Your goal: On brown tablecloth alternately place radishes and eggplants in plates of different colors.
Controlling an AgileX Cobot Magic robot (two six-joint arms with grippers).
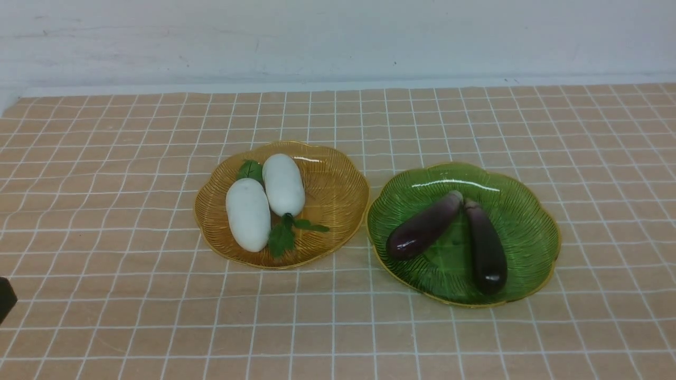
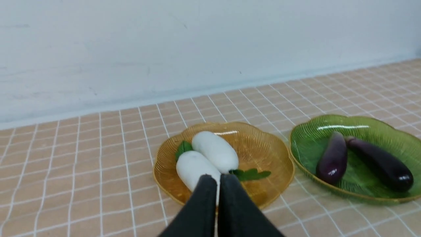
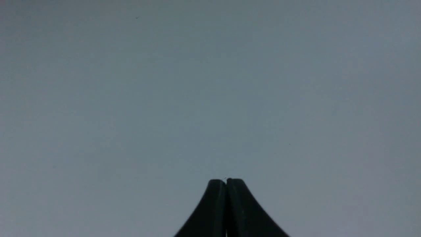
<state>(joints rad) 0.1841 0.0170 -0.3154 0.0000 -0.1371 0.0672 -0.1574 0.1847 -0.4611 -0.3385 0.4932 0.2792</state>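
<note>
On the brown tablecloth (image 1: pixel 105 211) stand two plates. The amber-yellow plate (image 1: pixel 338 195) holds two white radishes (image 1: pixel 248 214) (image 1: pixel 283 183) with green leafy tops, lying side by side. Right of it, the green plate (image 1: pixel 523 221) carries two dark purple eggplants (image 1: pixel 425 226) (image 1: pixel 486 253) whose stem ends meet. My left gripper (image 2: pixel 218 177) is shut and empty, well short of the amber-yellow plate (image 2: pixel 263 154), with the radishes (image 2: pixel 215 151) beyond its tips. My right gripper (image 3: pixel 226 180) is shut with nothing in it, facing only plain grey wall.
A pale wall (image 1: pixel 338 37) runs along the cloth's far edge. A dark corner of the left arm (image 1: pixel 6 298) shows at the front view's left border. Bare cloth lies in front of both plates.
</note>
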